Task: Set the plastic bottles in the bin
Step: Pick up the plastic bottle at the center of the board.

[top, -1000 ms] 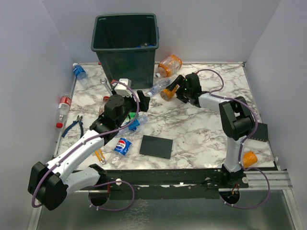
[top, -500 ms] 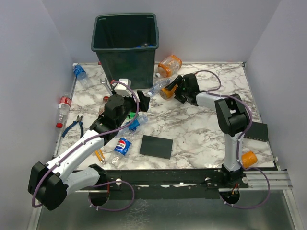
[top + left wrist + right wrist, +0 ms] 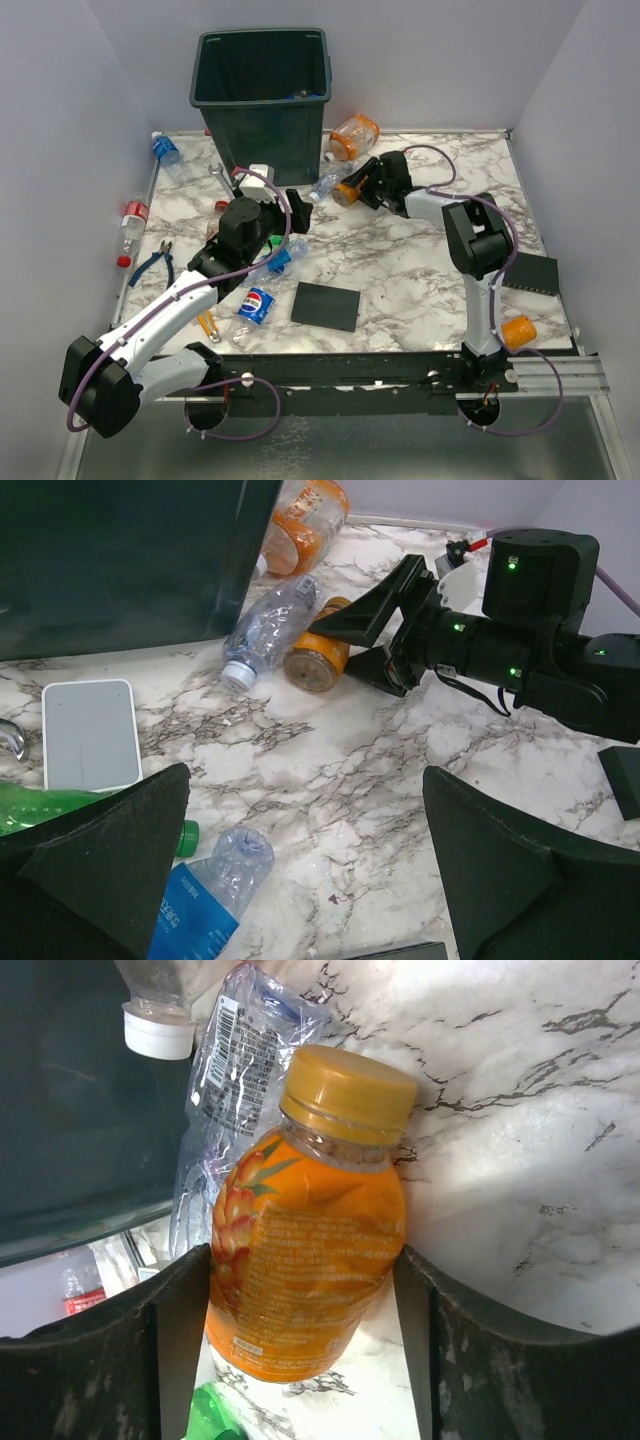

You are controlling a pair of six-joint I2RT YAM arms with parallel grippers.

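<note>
Right gripper [image 3: 305,1290] is clamped on the orange bottle [image 3: 310,1250], a finger flat against each side; the bottle lies on its side on the table [image 3: 420,270], near the bin [image 3: 262,120] base and right beside a crushed clear bottle [image 3: 265,630]. Left gripper [image 3: 305,790] hangs wide open and empty above a blue-label bottle [image 3: 205,895] mid-table, just in front of the bin. More bottles, incl. a Pepsi bottle [image 3: 256,304], lie scattered on the left side of the table
</note>
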